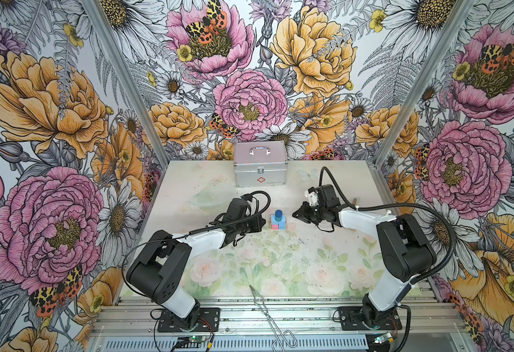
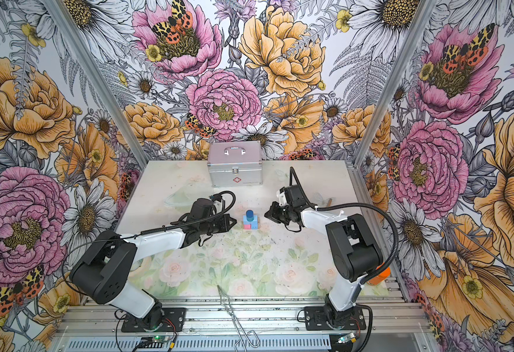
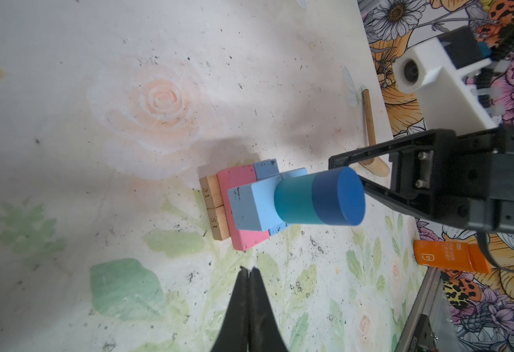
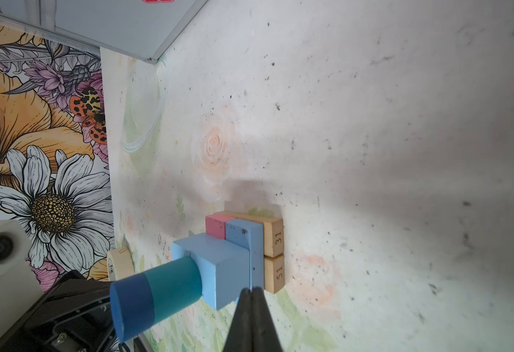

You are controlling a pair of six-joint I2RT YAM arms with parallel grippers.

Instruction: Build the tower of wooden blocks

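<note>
Silver case (image 1: 260,164) with a little red cross sits mid back edge of the counter (image 1: 280,268). Clear plastic bowl-ish thing (image 1: 213,199) is toward the left edge. Metal tongs (image 1: 267,314) poke over the front edge. There's a wooden spoon (image 3: 370,134) by the right edge, an orange tube (image 2: 382,274) near the front right corner, and a beige tape roll (image 4: 120,263) right by the flowery wall.

The planks (image 3: 214,207) are bare tan wood with the grain showing. The pink slab (image 3: 237,183), blue slab (image 4: 243,234), cube (image 3: 249,204), teal cylinder (image 3: 293,199) and dark blue cylinder (image 3: 338,196) wear smooth matt paint, and the blue slab and cube are flecked dark. The case (image 1: 260,166) is ribbed silver metal with a dull sheen. The desk (image 1: 280,259) is a matt printed sheet with dark specks. The left hand (image 3: 248,275) and right hand (image 4: 252,294) look like matt black plastic. The tongs (image 1: 267,314) are bare metal wire.
</note>
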